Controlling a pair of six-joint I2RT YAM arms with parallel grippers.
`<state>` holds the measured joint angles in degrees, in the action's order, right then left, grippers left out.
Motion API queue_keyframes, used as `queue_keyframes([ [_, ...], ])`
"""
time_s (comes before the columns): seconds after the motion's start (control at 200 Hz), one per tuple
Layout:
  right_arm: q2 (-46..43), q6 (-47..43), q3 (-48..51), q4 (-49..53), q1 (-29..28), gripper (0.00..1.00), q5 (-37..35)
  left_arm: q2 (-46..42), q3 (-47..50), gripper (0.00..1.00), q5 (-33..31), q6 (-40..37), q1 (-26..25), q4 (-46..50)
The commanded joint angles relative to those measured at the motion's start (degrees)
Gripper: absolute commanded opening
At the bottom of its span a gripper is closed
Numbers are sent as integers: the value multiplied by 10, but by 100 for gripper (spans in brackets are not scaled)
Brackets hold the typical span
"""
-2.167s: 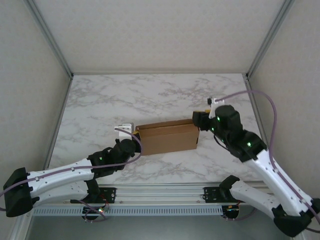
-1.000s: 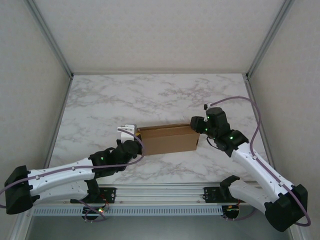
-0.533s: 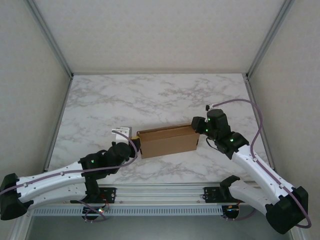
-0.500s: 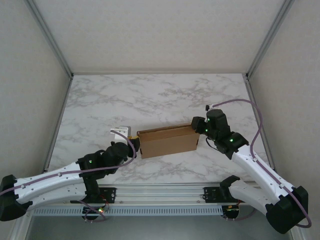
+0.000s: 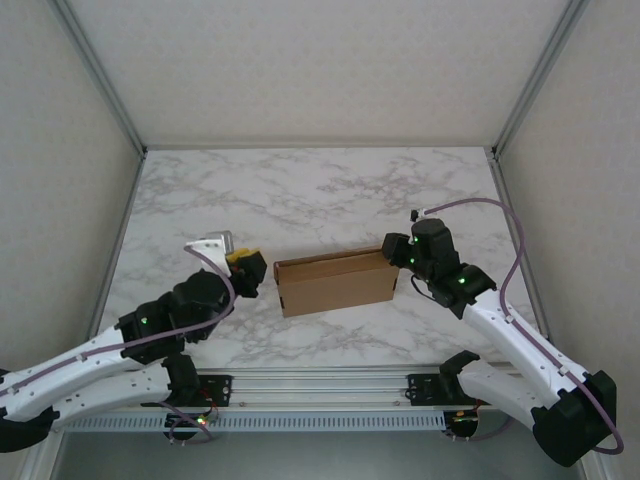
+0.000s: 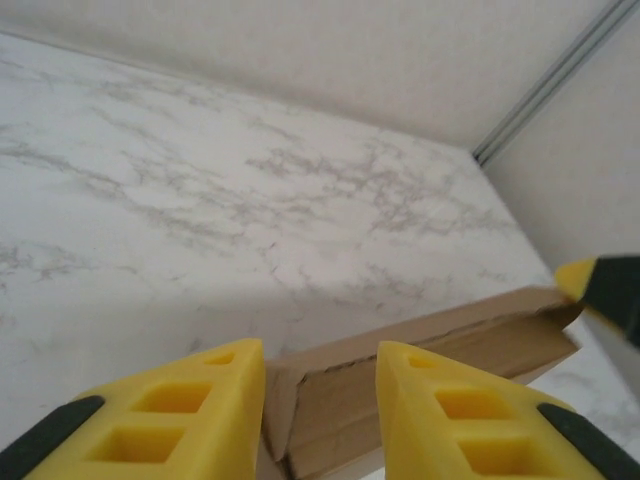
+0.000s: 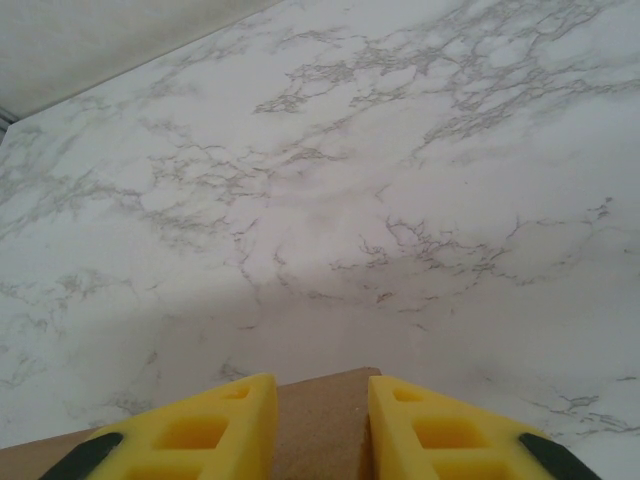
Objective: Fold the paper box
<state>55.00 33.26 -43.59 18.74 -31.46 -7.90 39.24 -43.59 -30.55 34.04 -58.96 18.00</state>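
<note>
The paper box (image 5: 335, 283) is a shallow brown cardboard box, folded up and lying in the middle of the marble table. My left gripper (image 5: 255, 268) hovers just off its left end, open and holding nothing. In the left wrist view the box's left corner (image 6: 420, 370) lies beyond the yellow fingers (image 6: 200, 400), with the left gripper (image 6: 320, 365) apart from it. My right gripper (image 5: 393, 262) sits at the box's right end. In the right wrist view brown cardboard (image 7: 320, 420) fills the gap of the right gripper (image 7: 322, 390), which is part open.
The marble table (image 5: 300, 190) stretches bare behind and to both sides of the box. Pale walls with aluminium posts (image 5: 100, 80) close in the left, right and back. A metal rail (image 5: 320, 385) runs along the near edge between the arm bases.
My left gripper let go of the box's left end, opened, and drew back to the left and upward. The right gripper closed a little and stayed at the right end.
</note>
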Motion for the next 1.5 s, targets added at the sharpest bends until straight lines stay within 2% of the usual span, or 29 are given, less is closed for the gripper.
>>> queue_keyframes([
  [0.0, 11, -8, 15, 57, -5, 30, -20, 46, -31, 37, 41, 25, 35, 31],
  [0.155, 9, -8, 20, 53, -5, 30, -19, 82, -14, 37, 145, 51, 93, -18],
  [0.255, 10, -8, 21, 53, -5, 30, -20, 94, -6, 36, 211, 72, 113, -50],
  [0.531, 11, -9, 22, 51, -4, 31, -26, 112, 26, 35, 288, 148, 116, -104],
  [0.836, 16, -7, 26, 45, -5, 31, -25, 118, 26, 38, 285, 158, 118, -82],
  [1.222, 13, -11, 30, 47, -6, 32, -23, 83, -13, 39, 227, 111, 135, -24],
  [1.497, 14, -11, 31, 47, -6, 33, -23, 114, 14, 44, 247, 117, 150, -17],
])
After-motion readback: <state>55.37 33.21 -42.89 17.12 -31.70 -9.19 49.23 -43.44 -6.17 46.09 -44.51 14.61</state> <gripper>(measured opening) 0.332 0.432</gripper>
